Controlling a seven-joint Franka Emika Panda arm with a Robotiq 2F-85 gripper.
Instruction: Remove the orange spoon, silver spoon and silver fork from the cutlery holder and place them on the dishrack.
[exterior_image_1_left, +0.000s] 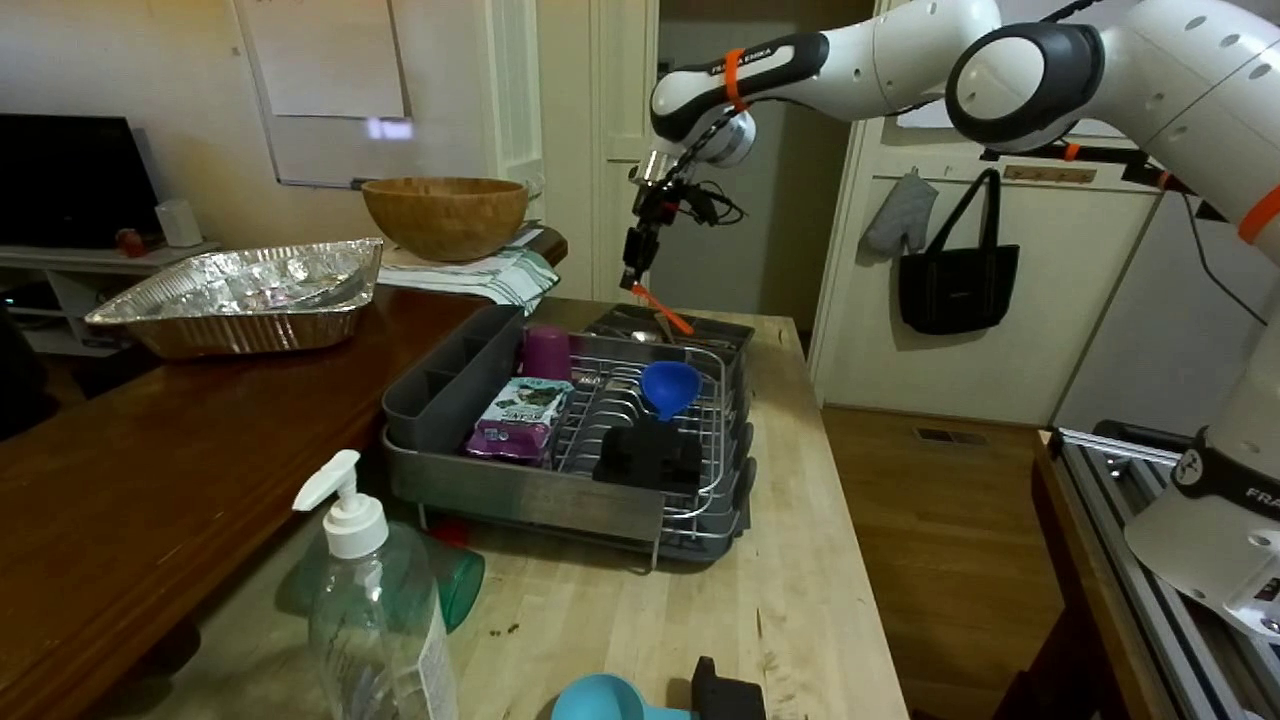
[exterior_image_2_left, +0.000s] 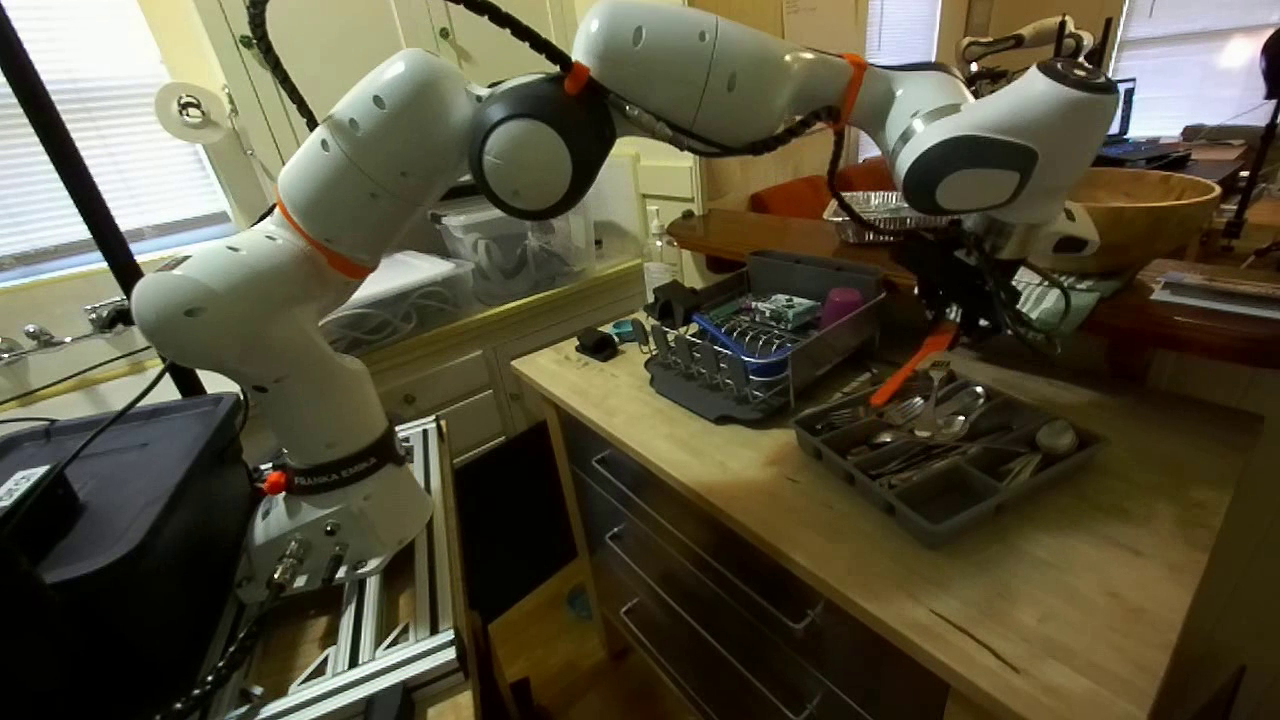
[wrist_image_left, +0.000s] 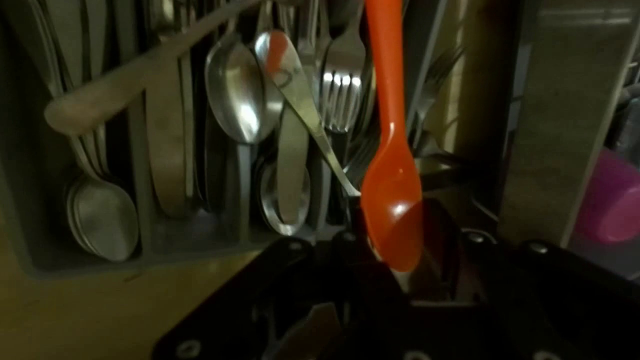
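The orange spoon (exterior_image_1_left: 663, 310) hangs slanting from my gripper (exterior_image_1_left: 632, 280), its handle end down over the grey cutlery holder (exterior_image_2_left: 932, 528). In the wrist view my gripper (wrist_image_left: 395, 220) is shut on the bowl of the orange spoon (wrist_image_left: 391, 175). Whether the handle touches the holder is unclear. Several silver spoons, among them a silver spoon (wrist_image_left: 235, 95), lie in the holder's compartments. A silver fork (wrist_image_left: 342, 82) lies there too, left of the orange handle. The silver wire dishrack (exterior_image_1_left: 530, 497) stands beside the holder; it also shows in an exterior view (exterior_image_2_left: 715, 402).
The dishrack holds a purple cup (exterior_image_1_left: 546, 353), a purple-green packet (exterior_image_1_left: 520, 418), a blue utensil (exterior_image_1_left: 670, 387) and a black item (exterior_image_1_left: 650, 455). A soap bottle (exterior_image_1_left: 370, 600), foil pan (exterior_image_1_left: 260, 300) and wooden bowl (exterior_image_1_left: 445, 218) stand around. The rack's wall (wrist_image_left: 555, 100) is near my gripper.
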